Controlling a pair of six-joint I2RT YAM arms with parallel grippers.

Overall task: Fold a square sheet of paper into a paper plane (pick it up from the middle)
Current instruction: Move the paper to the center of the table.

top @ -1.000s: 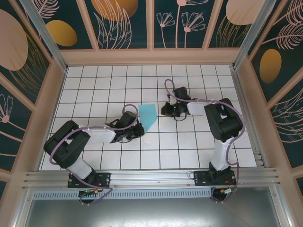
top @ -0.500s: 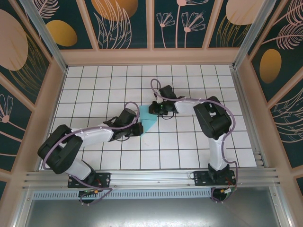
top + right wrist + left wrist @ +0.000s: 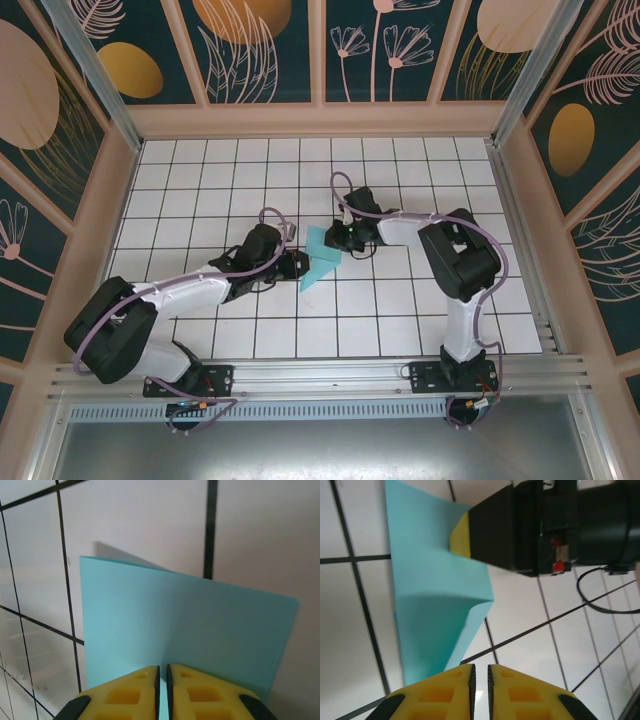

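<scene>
Mid-bench (image 3: pixel 380 300), between arms: paper (image 3: pixel 322 258) buckled, one flap raised off tiles. Right jaws rest on top near 2 o'clock edge. Left jaws at 9 o'clock nearly pressed together, hold on paper unclear. Likely early fold. Next: lay flap over, align edges, press crease gently.

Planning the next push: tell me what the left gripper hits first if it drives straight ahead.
Likely the light-blue paper, just ahead of the left gripper; the right gripper sits beyond it.
</scene>
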